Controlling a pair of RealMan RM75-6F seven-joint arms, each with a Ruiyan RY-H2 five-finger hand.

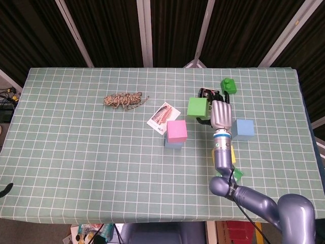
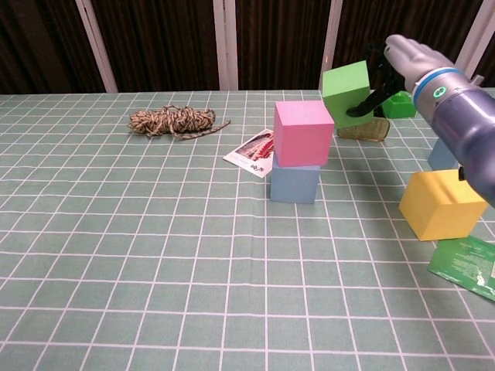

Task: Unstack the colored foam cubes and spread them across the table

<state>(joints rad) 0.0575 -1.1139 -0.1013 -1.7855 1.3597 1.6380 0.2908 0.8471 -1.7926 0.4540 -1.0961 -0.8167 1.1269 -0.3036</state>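
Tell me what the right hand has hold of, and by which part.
The right hand holds the green foam cube off the table, gripping it by its right side, fingers wrapped across that face. Only a fingertip of the left hand is in view.

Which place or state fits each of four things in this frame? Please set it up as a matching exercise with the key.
Things:
1. green cube
2. pink cube
3. yellow cube
4. ball of twine

Places or states:
A. stacked on a blue cube
B. lying alone at the far left of the table
C. held in the right hand, clear of the table
D. resting on the table beside a green packet

Pairs: 1-C, 2-A, 3-D, 4-B
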